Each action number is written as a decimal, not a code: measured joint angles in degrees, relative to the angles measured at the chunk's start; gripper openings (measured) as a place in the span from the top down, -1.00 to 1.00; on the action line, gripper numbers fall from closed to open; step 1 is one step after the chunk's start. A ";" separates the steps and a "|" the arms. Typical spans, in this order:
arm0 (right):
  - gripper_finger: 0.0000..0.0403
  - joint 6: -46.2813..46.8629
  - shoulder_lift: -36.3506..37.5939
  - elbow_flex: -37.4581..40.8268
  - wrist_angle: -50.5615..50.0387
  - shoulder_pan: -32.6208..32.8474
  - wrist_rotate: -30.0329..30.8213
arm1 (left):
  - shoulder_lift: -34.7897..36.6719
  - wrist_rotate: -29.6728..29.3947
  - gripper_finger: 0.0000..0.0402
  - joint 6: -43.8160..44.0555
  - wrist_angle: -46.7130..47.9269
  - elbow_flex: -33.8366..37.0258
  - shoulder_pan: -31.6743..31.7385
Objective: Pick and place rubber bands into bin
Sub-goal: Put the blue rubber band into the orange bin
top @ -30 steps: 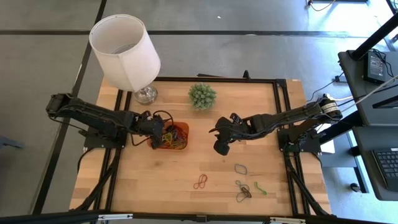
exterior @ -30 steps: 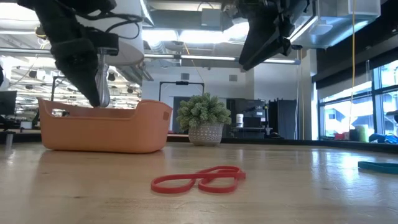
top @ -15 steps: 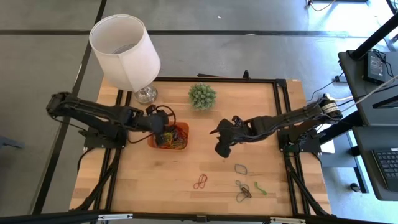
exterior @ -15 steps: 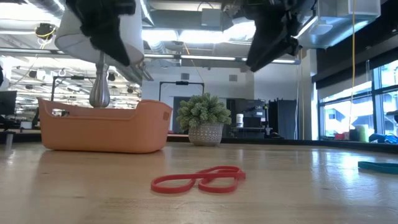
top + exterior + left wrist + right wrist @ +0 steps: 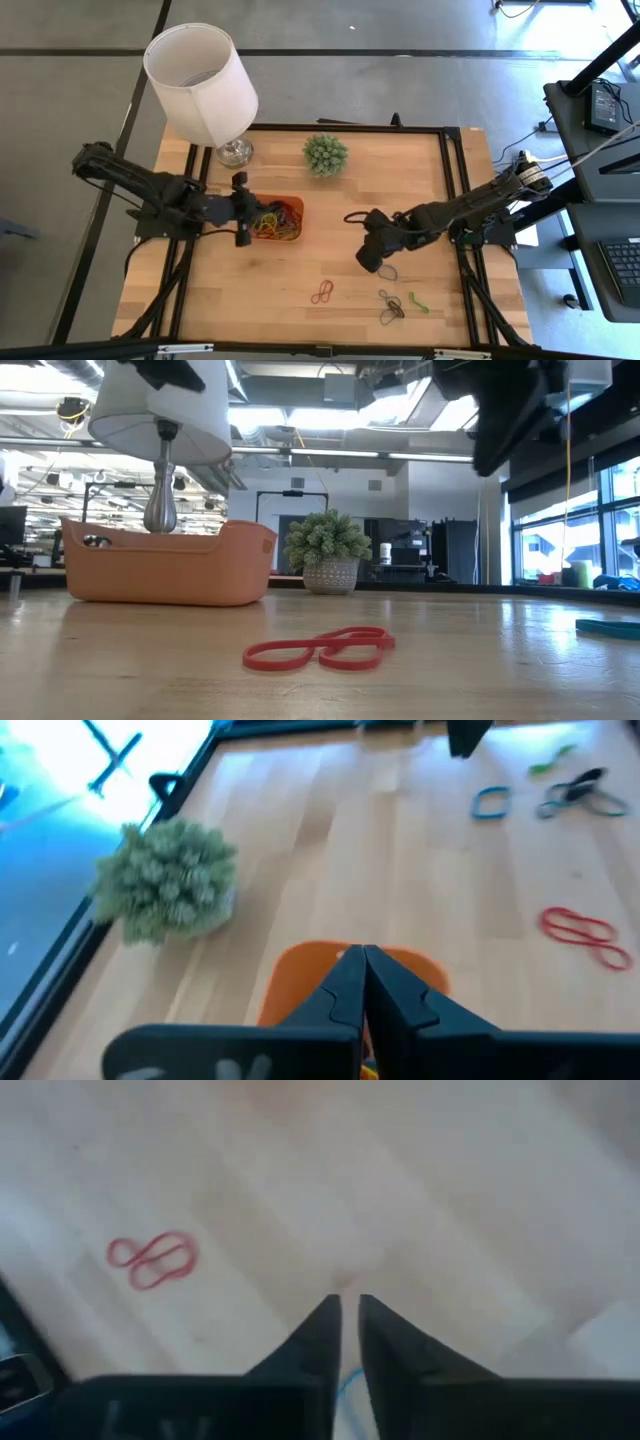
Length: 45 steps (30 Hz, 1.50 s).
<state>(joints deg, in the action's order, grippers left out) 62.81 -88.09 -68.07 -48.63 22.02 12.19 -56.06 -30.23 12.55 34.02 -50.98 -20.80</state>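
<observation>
The orange bin (image 5: 293,208) (image 5: 165,568) sits left of the table's middle with several coloured rubber bands in it. My left gripper (image 5: 241,206) (image 5: 365,954) hovers shut and empty above the bin's left part. A red band (image 5: 322,292) (image 5: 152,1260), a blue band (image 5: 390,272) (image 5: 490,802), a dark band (image 5: 391,308) and a green band (image 5: 417,303) lie flat on the wood near the front. My right gripper (image 5: 374,257) (image 5: 346,1304) hangs above the blue band, well clear of the table, with only a narrow gap between its fingers and nothing in it.
A white-shaded lamp (image 5: 200,75) stands at the back left, just behind the bin. A small potted plant (image 5: 325,154) (image 5: 165,885) stands at the back middle. Bare wood lies between the bin and the loose bands.
My left gripper has risen out of the bin. My right gripper has moved toward the near edge and a little right, ending over the blue band. The loose bands on the table have not moved.
</observation>
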 joint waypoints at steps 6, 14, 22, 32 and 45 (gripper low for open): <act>0.97 14.90 0.00 0.00 -0.12 5.18 -3.45 | 5.17 2.63 0.99 -6.05 -6.14 2.55 -2.79; 0.98 34.00 0.00 0.00 -1.01 12.25 -5.10 | 14.62 8.82 0.99 -8.87 -24.14 18.00 -2.62; 0.99 45.23 -4.44 0.00 -1.79 17.98 -16.20 | 24.80 10.50 0.99 -8.59 -26.40 28.57 -2.62; 0.89 41.38 -13.82 0.00 1.63 21.44 -20.75 | 33.93 13.49 1.00 -6.98 -26.56 33.52 -2.62; 0.60 37.17 -20.62 0.00 3.32 21.69 -19.15 | 34.84 14.92 0.99 -4.14 -26.54 33.55 -2.62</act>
<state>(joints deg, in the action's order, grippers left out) 99.98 -108.71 -68.07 -45.31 43.70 -6.96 -21.21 -15.31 8.41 7.48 -17.43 -23.42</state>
